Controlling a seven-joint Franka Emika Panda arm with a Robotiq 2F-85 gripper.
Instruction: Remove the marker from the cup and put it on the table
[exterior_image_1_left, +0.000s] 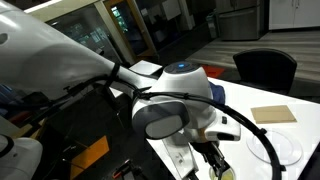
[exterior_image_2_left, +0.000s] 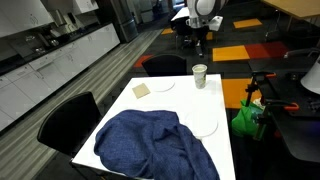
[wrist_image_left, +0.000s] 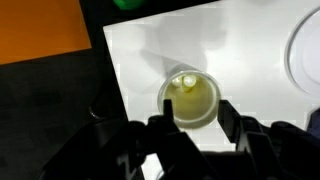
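Note:
The cup (wrist_image_left: 190, 100), small and round with a pale rim and yellowish-green inside, stands on the white table (wrist_image_left: 250, 60). The bright-yellow marker (wrist_image_left: 186, 82) pokes up inside the cup at its far rim. My gripper (wrist_image_left: 194, 125) is open and empty right above the cup, with a dark finger on each side of its near half. In an exterior view the cup (exterior_image_2_left: 200, 76) stands near the table's far edge (exterior_image_2_left: 215, 100), with my gripper (exterior_image_2_left: 201, 45) hanging over it. In an exterior view the gripper (exterior_image_1_left: 210, 155) is well up over the table; the cup shows under it there.
A blue cloth (exterior_image_2_left: 150, 145) covers the near part of the table. White plates (exterior_image_2_left: 163, 84) (exterior_image_2_left: 204, 124) and a tan square (exterior_image_2_left: 141, 90) lie nearby. A plate rim (wrist_image_left: 308, 50) is at the right. Black chairs (exterior_image_2_left: 165, 65) and a green bag (exterior_image_2_left: 245, 118) stand around.

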